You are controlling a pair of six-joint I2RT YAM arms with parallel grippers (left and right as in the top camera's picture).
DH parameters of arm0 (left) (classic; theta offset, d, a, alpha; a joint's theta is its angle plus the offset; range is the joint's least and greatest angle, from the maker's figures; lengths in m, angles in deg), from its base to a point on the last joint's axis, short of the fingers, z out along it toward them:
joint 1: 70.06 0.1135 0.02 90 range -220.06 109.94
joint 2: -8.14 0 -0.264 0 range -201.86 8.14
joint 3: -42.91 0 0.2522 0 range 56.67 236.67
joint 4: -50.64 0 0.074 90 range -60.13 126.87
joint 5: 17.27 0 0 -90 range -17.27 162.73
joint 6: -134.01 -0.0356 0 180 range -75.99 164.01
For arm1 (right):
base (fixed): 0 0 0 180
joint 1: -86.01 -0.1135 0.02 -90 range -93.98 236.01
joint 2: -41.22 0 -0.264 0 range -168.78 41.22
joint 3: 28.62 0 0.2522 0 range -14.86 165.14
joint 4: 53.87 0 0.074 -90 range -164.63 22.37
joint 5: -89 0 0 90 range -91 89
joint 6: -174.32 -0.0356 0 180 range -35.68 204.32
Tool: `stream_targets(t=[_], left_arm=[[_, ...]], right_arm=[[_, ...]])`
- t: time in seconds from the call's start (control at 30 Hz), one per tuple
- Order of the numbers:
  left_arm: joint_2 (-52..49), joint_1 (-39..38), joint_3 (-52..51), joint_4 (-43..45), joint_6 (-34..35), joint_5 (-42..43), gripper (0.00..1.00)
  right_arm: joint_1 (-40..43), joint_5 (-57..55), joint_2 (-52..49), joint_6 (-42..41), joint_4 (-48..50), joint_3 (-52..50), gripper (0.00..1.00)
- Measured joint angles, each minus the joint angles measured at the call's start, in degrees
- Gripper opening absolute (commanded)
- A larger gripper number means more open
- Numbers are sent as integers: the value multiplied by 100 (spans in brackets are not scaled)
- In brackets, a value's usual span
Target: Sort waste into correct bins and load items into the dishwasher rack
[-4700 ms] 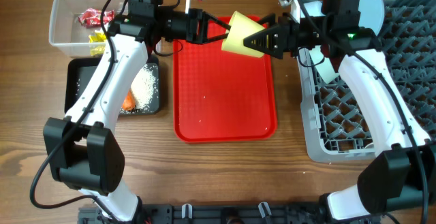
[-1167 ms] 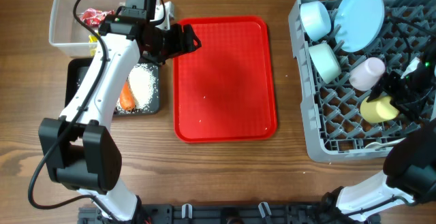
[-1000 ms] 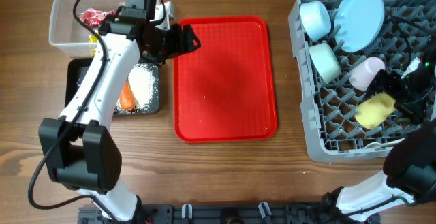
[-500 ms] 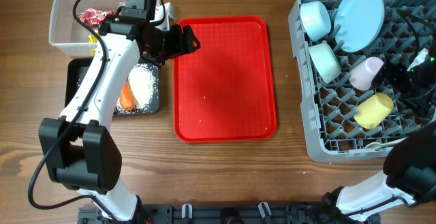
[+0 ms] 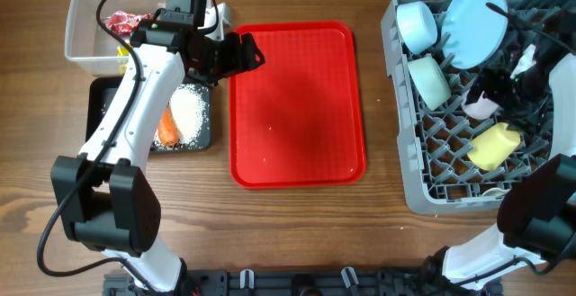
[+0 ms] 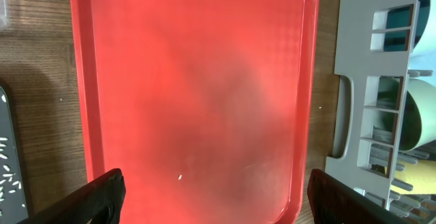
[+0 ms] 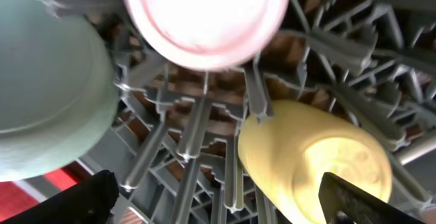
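My left gripper [image 5: 245, 56] hangs open over the far left edge of the flat red tray [image 5: 297, 143], nothing between its fingers [image 6: 102, 198]. In the left wrist view the gripper [image 6: 211, 207] looks down on bare red tray [image 6: 197, 67]. My right gripper [image 5: 495, 87] is open above the grey dishwasher rack [image 5: 405, 165], over the pink cup [image 5: 480, 108]. The yellow cup [image 5: 493, 145] lies free on the pegs. In the right wrist view the gripper [image 7: 218, 209] frames the yellow cup [image 7: 313, 163], with the pink cup [image 7: 204, 16] beyond.
The rack also holds two pale bowls [image 5: 416, 24] [image 5: 430, 80] and a light-blue plate [image 5: 477, 13]. The clear tub [image 5: 85, 53] holds red [image 5: 117, 22] and yellow wrappers [image 5: 124, 51]. The black tray [image 5: 97, 116] holds rice [image 5: 189, 112] and a carrot [image 5: 168, 129].
The right gripper let the yellow cup go into the rack and moved toward the far side, above the pink cup. The cup settled on its side. The left arm moved down and aside, and its gripper opened.
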Motion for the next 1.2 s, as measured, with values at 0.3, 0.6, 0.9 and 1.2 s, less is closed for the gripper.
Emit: stream_targets(t=[0.3, 0.6, 0.9, 1.2], left_arm=[[0, 0, 0, -4, 0, 0, 86], [0, 0, 0, -20, 4, 0, 100], [0, 0, 0, -20, -17, 0, 100], [0, 0, 0, -20, -17, 0, 100]], right_arm=[[0, -2, 13, -15, -363, -125, 99], [0, 341, 852, 103, -769, -118, 100], [-625, 520, 3405, 459, -890, 236, 100], [-702, 579, 5051, -1672, -1209, 297, 100]])
